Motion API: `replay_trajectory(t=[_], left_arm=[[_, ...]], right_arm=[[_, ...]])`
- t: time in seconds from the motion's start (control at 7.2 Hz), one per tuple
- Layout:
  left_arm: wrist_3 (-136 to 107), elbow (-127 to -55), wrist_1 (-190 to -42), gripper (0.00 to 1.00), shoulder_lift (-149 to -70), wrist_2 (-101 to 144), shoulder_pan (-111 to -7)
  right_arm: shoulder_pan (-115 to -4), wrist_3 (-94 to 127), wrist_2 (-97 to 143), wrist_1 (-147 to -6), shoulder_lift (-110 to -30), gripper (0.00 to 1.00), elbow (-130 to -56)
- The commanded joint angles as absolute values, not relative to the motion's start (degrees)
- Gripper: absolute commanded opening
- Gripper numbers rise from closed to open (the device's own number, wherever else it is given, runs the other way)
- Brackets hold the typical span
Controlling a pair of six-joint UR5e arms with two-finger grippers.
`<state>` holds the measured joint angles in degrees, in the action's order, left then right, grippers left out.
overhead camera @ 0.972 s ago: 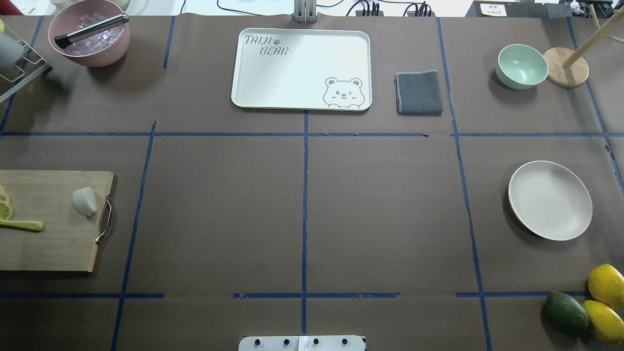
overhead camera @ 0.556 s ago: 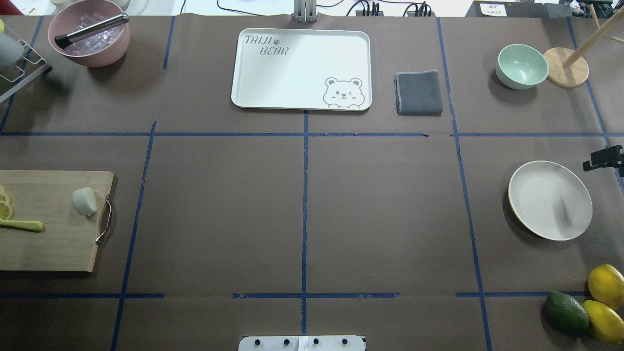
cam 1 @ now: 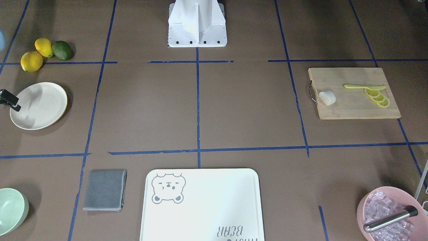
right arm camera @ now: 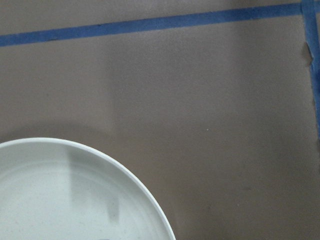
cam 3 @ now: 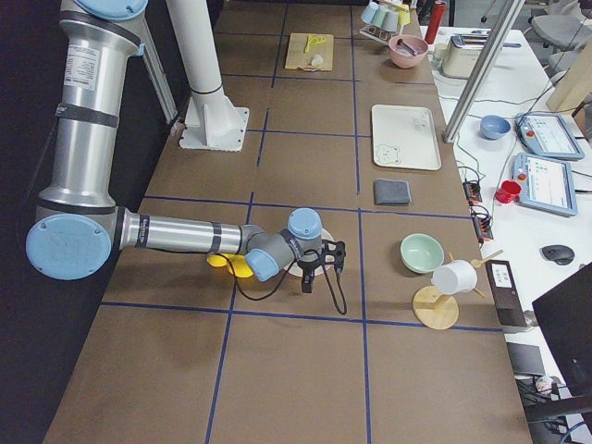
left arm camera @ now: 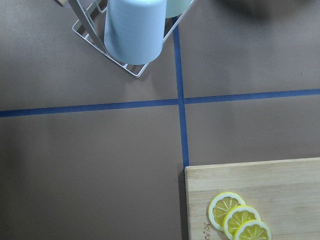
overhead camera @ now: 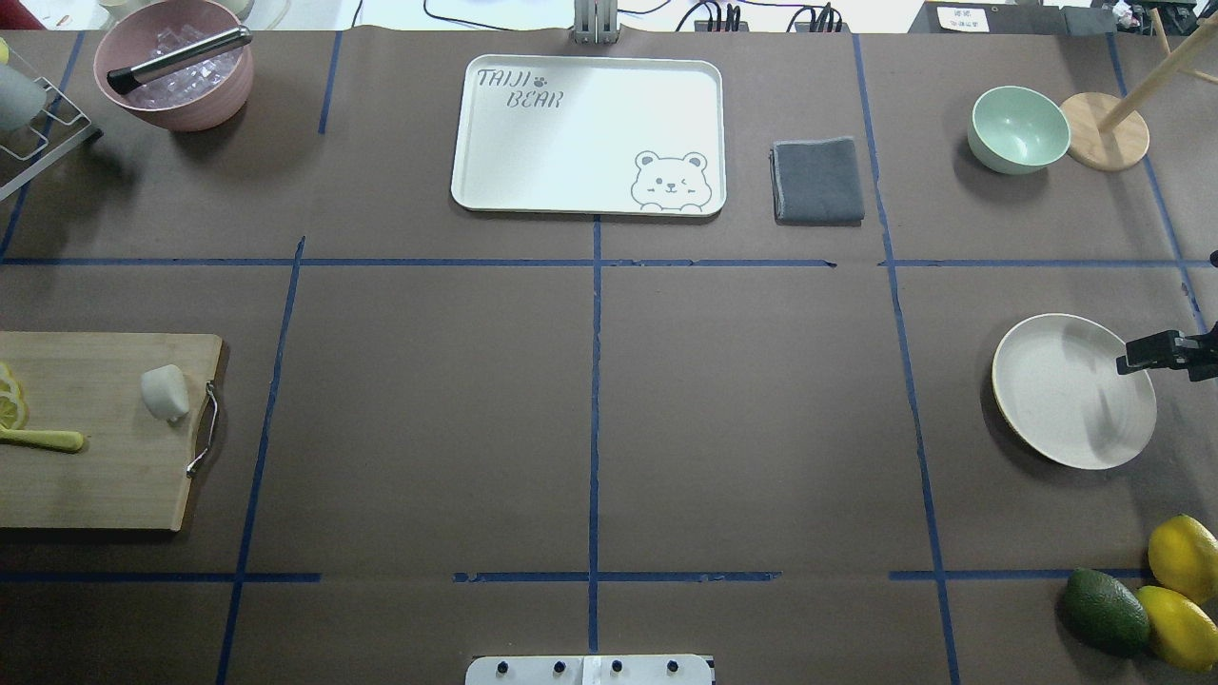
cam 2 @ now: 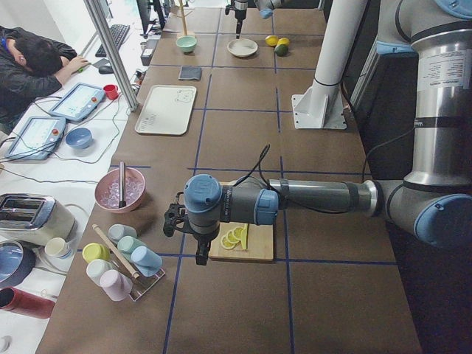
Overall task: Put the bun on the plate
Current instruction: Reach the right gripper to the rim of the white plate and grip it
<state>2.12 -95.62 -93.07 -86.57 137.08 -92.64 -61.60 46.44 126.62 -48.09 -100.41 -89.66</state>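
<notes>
Across the worktop, front-facing view: bun lies on the wooden cutting board at its metal-handle end, apart from the lemon slices. Plate sits bare, well apart at the opposite side. Right gripper shows only as a black tip cut by the frame edge at the plate's rim; cannot tell how wide its fingers stand. Tray print is upside down, "BEAR" legible, the rest cropped.

Overhead: tray print whole, "TAIJI BEAR", with a paw mark and a bear drawing. Right gripper clipped at the frame edge, over the plate's rim.

Exterior left: left gripper hangs high just beside the board; finger gap cannot be judged. Bun hidden behind the arm.

Exterior right: the right wrist covers most of the plate.

Left wrist: board corner, three lemon slices, pale blue cup cropped at top. Board stamp illegible.

Right wrist: plate rim only, cropped.
</notes>
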Motion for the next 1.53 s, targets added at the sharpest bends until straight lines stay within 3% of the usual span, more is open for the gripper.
replay_trajectory(t=[0.0,0.14,0.42,0.83,0.97,1.39], left_arm=[[1.76,-95.98,-93.08,1.00,-86.57,137.02,-92.64],[1.76,-95.98,-93.08,1.00,-86.75,137.02,-92.64],[1.76,-95.98,-93.08,1.00,-87.01,136.93,-92.64],[1.76,-95.98,-93.08,1.00,-87.27,136.93,-92.55],[1.76,-95.98,-93.08,1.00,-87.28,136.93,-92.64],[0.44,-96.33,-93.08,1.00,-87.36,136.93,-92.55]], right_arm=[[-60.82,46.49,127.35,-48.16,-100.46,0.85,-89.47],[-60.39,46.49,127.70,-48.16,-100.55,0.71,-89.47],[-60.03,46.49,127.88,-48.16,-100.72,0.55,-89.21],[-60.20,46.41,127.97,-47.90,-101.42,0.05,-89.82],[-60.29,46.23,129.53,-47.81,-101.60,0.00,-90.00],[-65.03,48.06,136.56,-46.93,-100.91,0.00,-97.35]])
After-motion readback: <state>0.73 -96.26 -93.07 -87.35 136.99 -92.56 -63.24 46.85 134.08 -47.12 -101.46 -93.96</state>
